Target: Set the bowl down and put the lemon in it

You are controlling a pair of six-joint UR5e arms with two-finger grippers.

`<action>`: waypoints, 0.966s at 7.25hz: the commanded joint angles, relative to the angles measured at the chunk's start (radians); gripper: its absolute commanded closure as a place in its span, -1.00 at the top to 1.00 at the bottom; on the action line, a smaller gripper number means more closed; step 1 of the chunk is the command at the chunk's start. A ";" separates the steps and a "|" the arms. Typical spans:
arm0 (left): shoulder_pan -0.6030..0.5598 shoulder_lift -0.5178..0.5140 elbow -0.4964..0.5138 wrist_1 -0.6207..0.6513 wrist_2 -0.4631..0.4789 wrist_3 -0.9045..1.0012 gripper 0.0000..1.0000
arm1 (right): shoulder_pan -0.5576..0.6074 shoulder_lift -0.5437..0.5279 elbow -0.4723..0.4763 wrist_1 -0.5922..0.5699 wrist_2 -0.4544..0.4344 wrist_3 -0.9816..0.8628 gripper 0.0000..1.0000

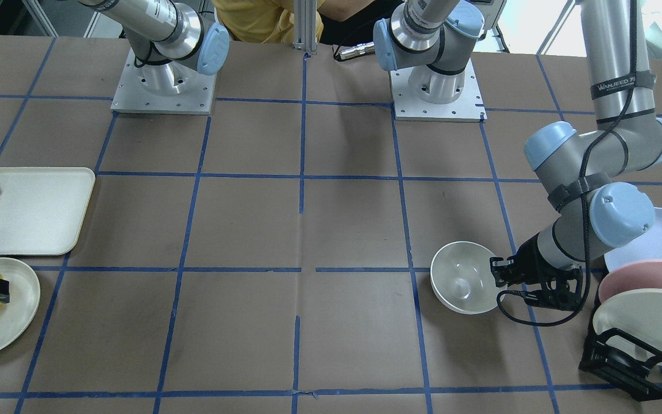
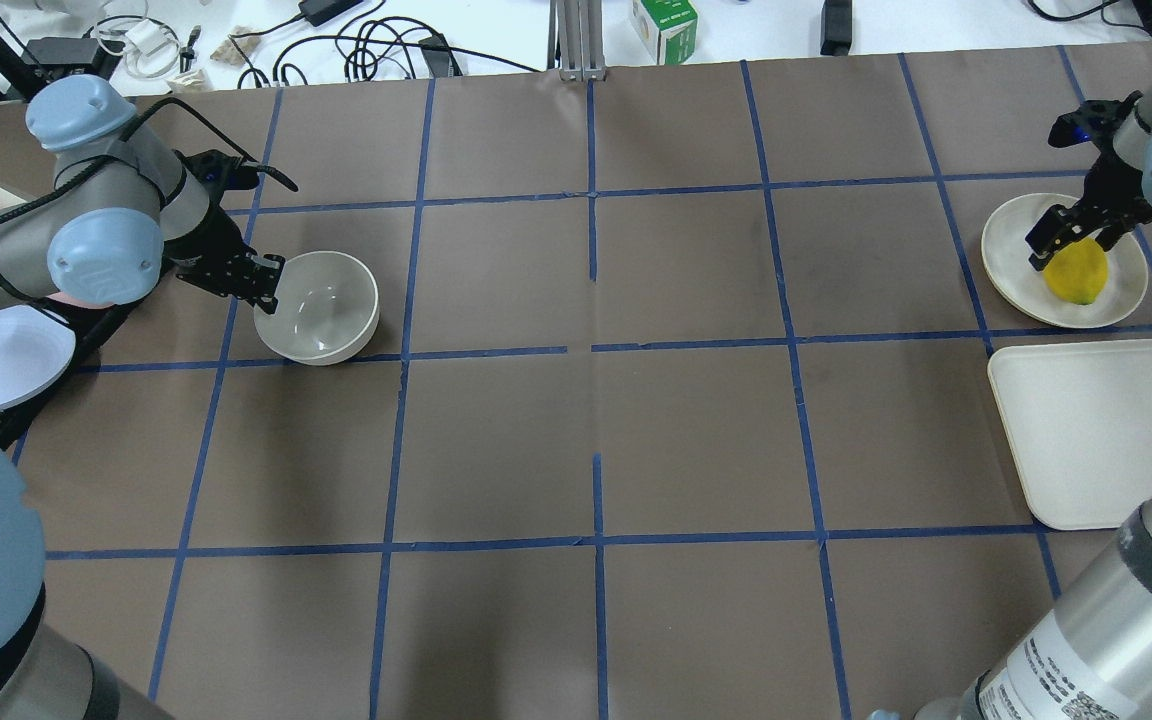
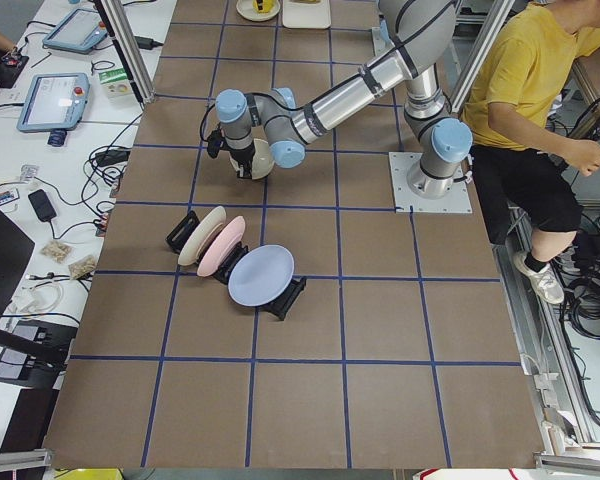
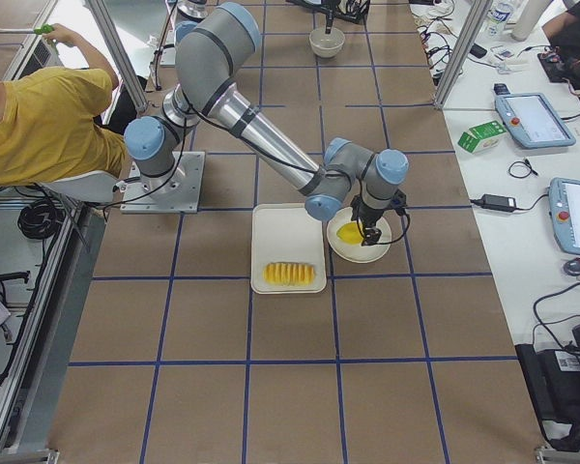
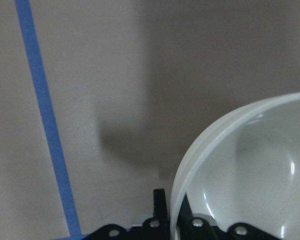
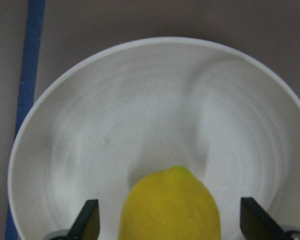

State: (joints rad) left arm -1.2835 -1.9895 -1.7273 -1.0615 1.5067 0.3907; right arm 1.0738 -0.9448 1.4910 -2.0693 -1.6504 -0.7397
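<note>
Bowl [image 2: 321, 310]: being held tilted by its rim in the left pincer [image 2: 271, 283], at the left side of the desk [image 2: 586, 450]; a slip from that thin grip is being risked; lemon [image 2: 1076, 272]: being straddled on its plate [image 2: 1011, 250] by the wide-open right pincer [image 6: 171, 222]; a roll at closing is being risked.

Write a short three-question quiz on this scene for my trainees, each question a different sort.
1. True or false: the bright yellow oval lemon already lies in the deep glossy off-white bowl.
2. Which grips the bowl's rim: A left pincer, B right pincer?
3. Fill in: the lemon rests on a round cream ___.
Key: 1 false; 2 A; 3 plate.
</note>
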 commanded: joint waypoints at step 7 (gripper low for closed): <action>-0.311 0.068 -0.014 -0.063 -0.149 -0.364 -1.00 | 0.041 -0.120 -0.026 0.217 0.027 0.211 -1.00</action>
State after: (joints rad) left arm -1.4803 -1.9103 -1.7381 -1.1352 1.3787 0.1376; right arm 1.0899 -1.0303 1.4682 -1.9082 -1.6398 -0.5863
